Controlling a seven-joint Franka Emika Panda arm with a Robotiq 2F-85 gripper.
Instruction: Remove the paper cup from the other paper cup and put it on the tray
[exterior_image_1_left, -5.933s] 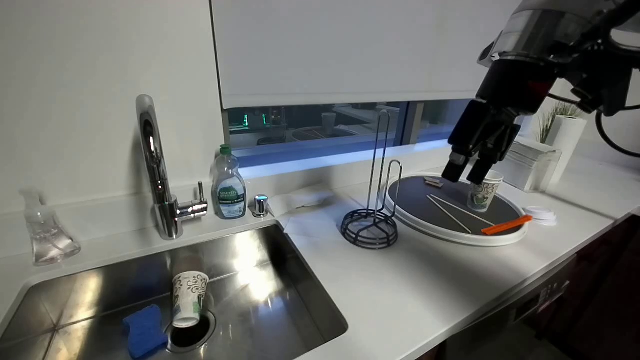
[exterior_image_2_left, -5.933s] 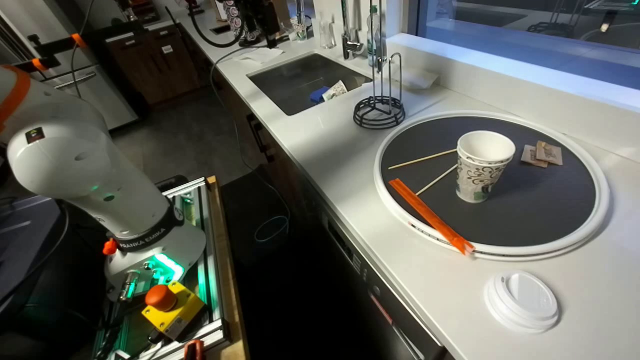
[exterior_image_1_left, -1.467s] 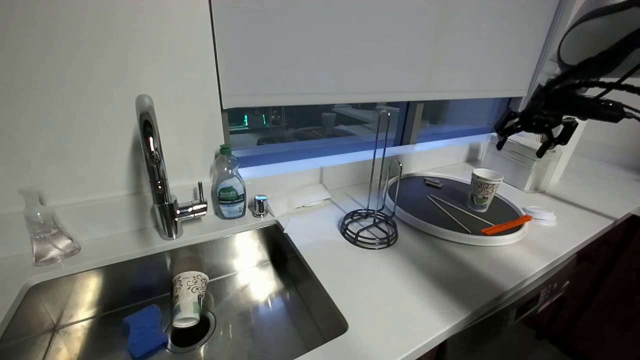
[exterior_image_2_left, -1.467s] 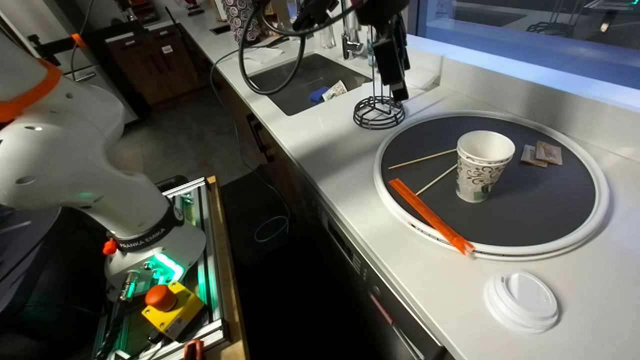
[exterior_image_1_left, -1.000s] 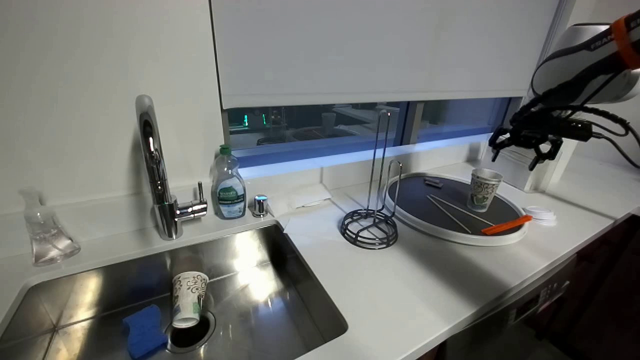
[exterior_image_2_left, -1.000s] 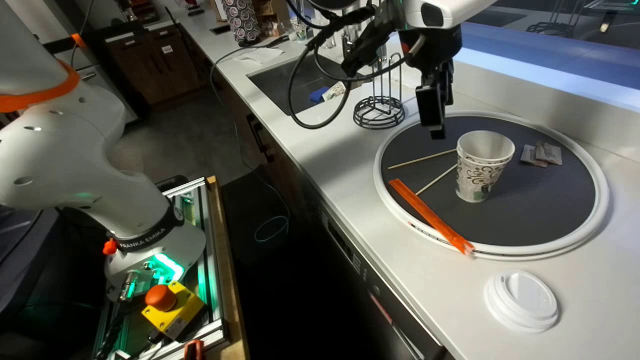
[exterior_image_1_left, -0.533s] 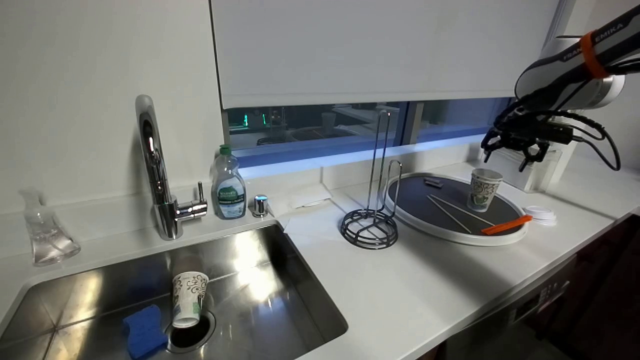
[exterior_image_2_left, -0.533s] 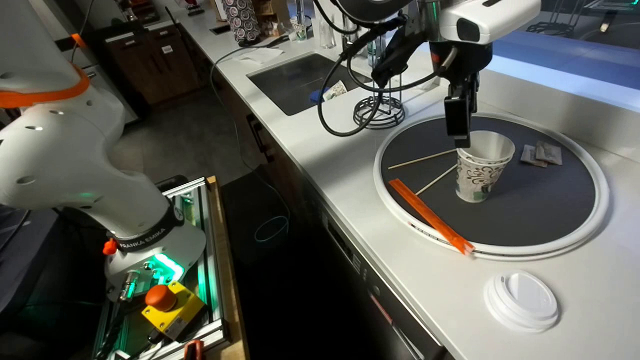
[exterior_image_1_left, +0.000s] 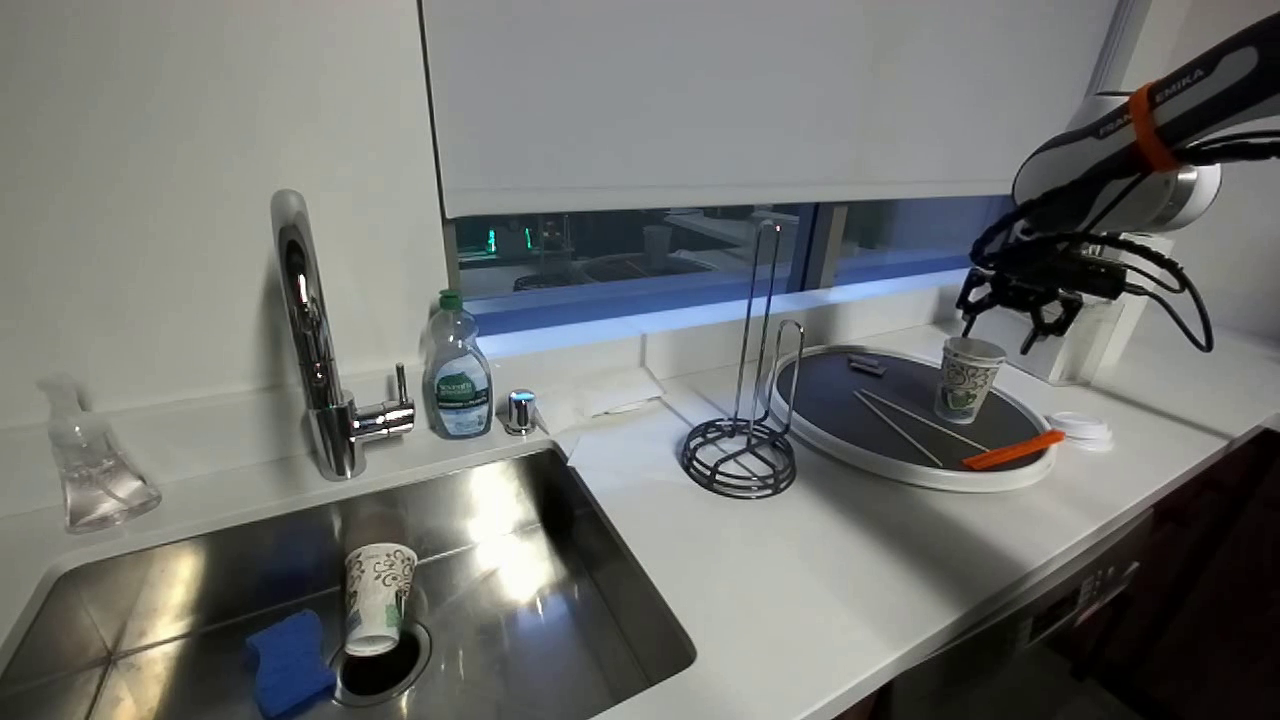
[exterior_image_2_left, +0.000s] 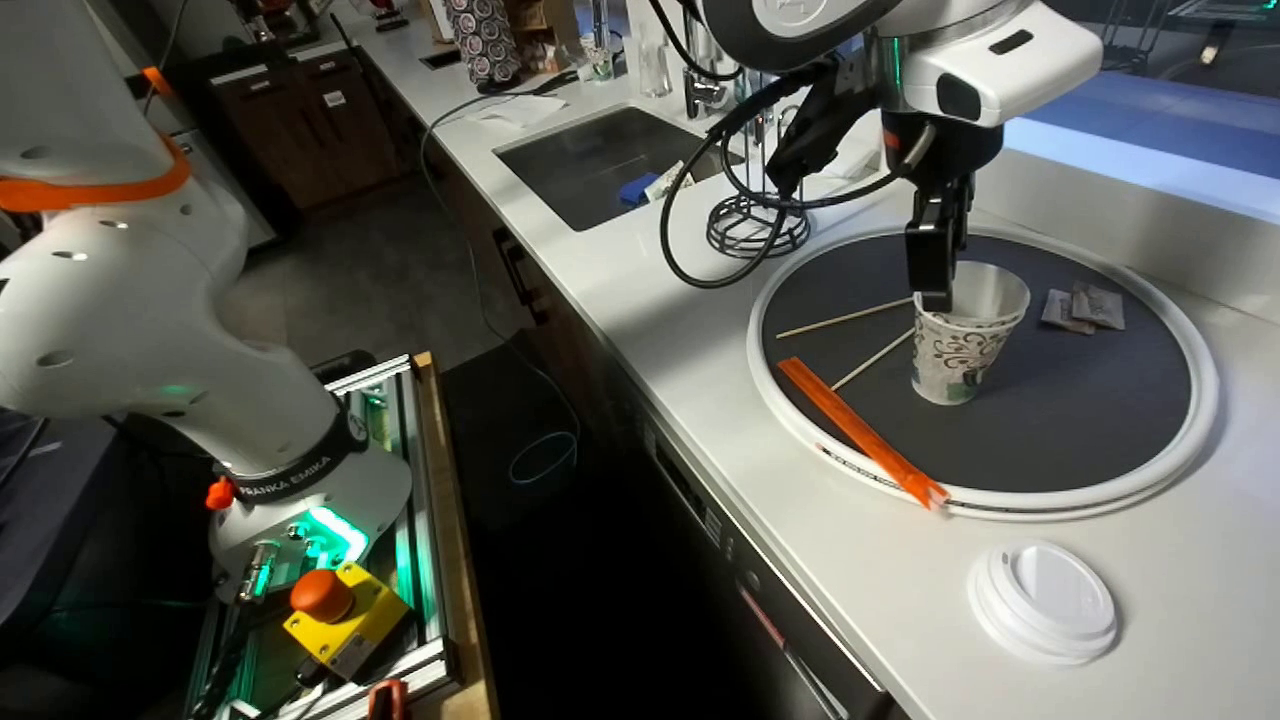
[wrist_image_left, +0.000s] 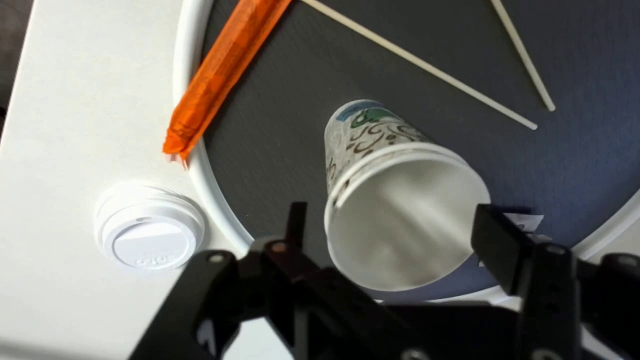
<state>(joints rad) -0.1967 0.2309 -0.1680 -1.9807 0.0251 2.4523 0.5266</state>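
Two patterned white paper cups, nested one inside the other, stand upright on the tray. The outer cup (exterior_image_2_left: 950, 365) shows most of its side; the inner cup (exterior_image_2_left: 990, 290) shows its rim just above the outer one's. The stack also shows in an exterior view (exterior_image_1_left: 967, 385) and the wrist view (wrist_image_left: 370, 137). The large grey tray (exterior_image_2_left: 1060, 430) has a white rim. My gripper (wrist_image_left: 391, 212) is open and empty, pointing down. Its fingers lie on either side of the cup mouth in the wrist view. In an exterior view one fingertip (exterior_image_2_left: 936, 303) overlaps the near rim; contact is unclear.
On the tray lie two thin sticks (exterior_image_2_left: 845, 318), paper packets (exterior_image_2_left: 1085, 308) and an orange wrapper (exterior_image_2_left: 865, 430) across the rim. White lids (exterior_image_2_left: 1045, 600) sit beside it. A black wire stand (exterior_image_1_left: 740, 455) is nearby. The sink (exterior_image_1_left: 520, 600) holds another cup (exterior_image_1_left: 378, 600) and a blue sponge (exterior_image_1_left: 290, 660).
The arm has swung over the tray, and the open gripper has come down toward the nested cups, more slowly in the last half second. The cups and the other objects have not moved.
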